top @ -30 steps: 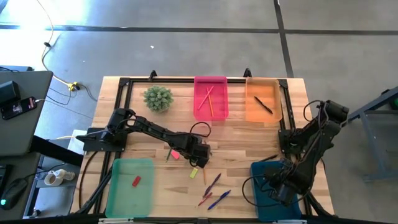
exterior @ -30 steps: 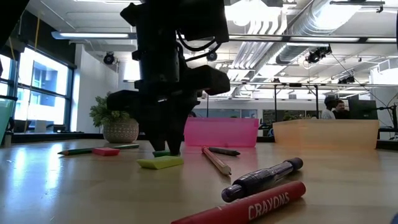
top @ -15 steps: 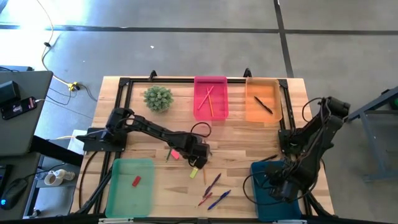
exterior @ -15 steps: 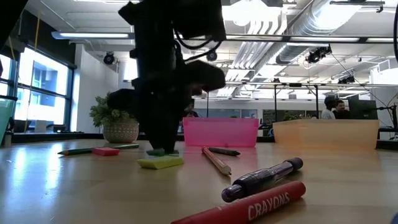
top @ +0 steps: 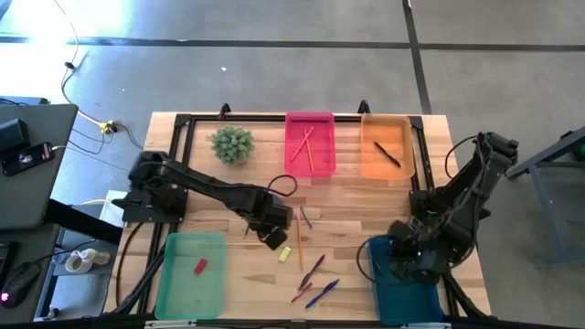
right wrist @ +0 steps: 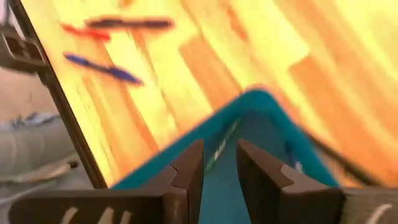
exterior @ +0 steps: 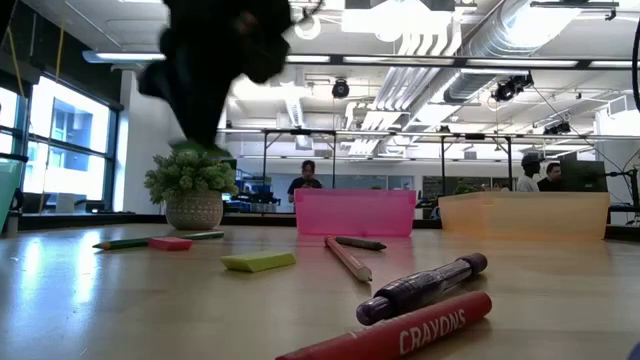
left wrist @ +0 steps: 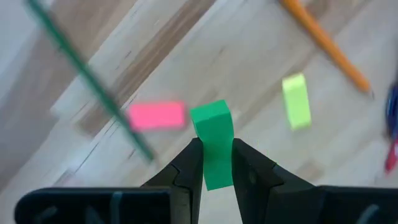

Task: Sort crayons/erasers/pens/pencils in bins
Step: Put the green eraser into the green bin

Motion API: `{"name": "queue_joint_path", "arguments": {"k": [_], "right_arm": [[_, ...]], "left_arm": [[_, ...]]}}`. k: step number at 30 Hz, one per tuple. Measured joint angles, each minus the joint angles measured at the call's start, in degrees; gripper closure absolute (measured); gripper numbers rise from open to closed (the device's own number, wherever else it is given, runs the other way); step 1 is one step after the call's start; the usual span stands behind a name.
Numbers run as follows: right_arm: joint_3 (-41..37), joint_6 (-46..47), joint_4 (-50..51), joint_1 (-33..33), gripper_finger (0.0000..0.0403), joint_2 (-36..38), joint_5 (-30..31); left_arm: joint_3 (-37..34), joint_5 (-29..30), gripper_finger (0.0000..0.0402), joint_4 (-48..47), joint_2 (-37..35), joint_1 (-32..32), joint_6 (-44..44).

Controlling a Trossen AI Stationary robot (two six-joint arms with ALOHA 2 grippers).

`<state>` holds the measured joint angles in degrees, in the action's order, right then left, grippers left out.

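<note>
We see the left gripper [left wrist: 216, 163] clamped on a green eraser [left wrist: 214, 142], lifted above the table [top: 366, 201] (pink eraser [left wrist: 157, 116] and yellow eraser [left wrist: 296, 100] lie below), while the right gripper [right wrist: 217, 163], fingers slightly parted and empty, hovers over the teal bin [right wrist: 261, 111].

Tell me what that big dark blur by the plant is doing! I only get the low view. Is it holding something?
Observer: Yes. The left end effector is shut on a green eraser, lifted off the table.
Operator: Where should it go?
Observer: Probably the light green bin at the table's near left corner; a red eraser already lies in it.
Operator: And the other arm?
Observer: The right end effector hangs over the dark teal bin, at the near right corner.
</note>
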<state>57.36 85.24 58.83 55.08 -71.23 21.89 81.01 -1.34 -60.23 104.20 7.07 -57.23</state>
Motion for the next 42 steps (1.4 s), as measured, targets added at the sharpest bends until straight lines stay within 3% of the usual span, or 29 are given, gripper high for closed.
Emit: {"name": "queue_joint_path", "arguments": {"k": [7,17,22,30,42], "right_arm": [[0.0,-11.2,-0.1,-6.9,0.0316,3.7,1.7],[0.0,-27.2,-4.0,-16.5,0.0316,5.1,1.4],[0.0,-35.2,-8.7,-22.1,0.0316,5.2,-1.4],[0.0,-45.5,-17.5,-29.6,0.0316,5.2,-5.6],[0.0,-55.0,-27.7,-36.5,0.0316,5.2,-10.5]], "left_arm": [[0.0,0.3,0.0342,-14.1,-7.7,5.9,-5.3],[0.0,0.0,0.0342,-26.9,-11.6,19.9,-26.1],[-0.4,0.0,0.0342,-25.9,-11.4,27.0,-38.0],[-9.4,-0.4,0.0342,-15.5,-11.4,35.5,-56.0],[-21.1,-2.1,0.0342,2.0,-11.4,39.2,-64.1]]}}
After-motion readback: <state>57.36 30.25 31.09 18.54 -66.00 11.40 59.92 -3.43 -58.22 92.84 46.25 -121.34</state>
